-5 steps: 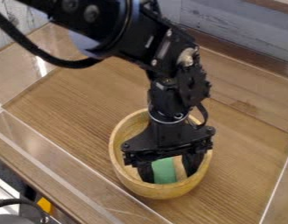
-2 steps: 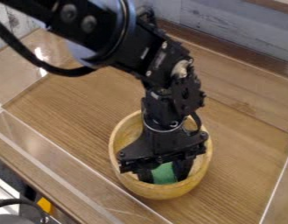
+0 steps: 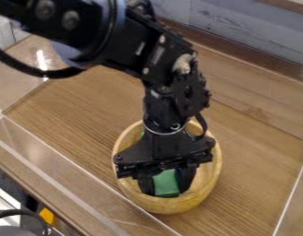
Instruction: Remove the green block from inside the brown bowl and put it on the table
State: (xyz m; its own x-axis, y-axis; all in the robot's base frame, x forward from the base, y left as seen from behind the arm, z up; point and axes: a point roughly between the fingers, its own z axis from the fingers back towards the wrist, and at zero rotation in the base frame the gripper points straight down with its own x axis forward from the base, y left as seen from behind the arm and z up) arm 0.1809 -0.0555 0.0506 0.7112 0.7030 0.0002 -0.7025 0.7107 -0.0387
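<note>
Currently done with the reach: down at green block [image 3: 166,184], inside brown bowl [image 3: 201,195]. Can't tell if gripper [image 3: 168,182] is pinching it or just straddling. Left to do: lift out, set on table [image 3: 254,147].

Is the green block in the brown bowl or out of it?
In: the green block shows inside the rim of the brown bowl, down between the gripper's fingers.
</note>
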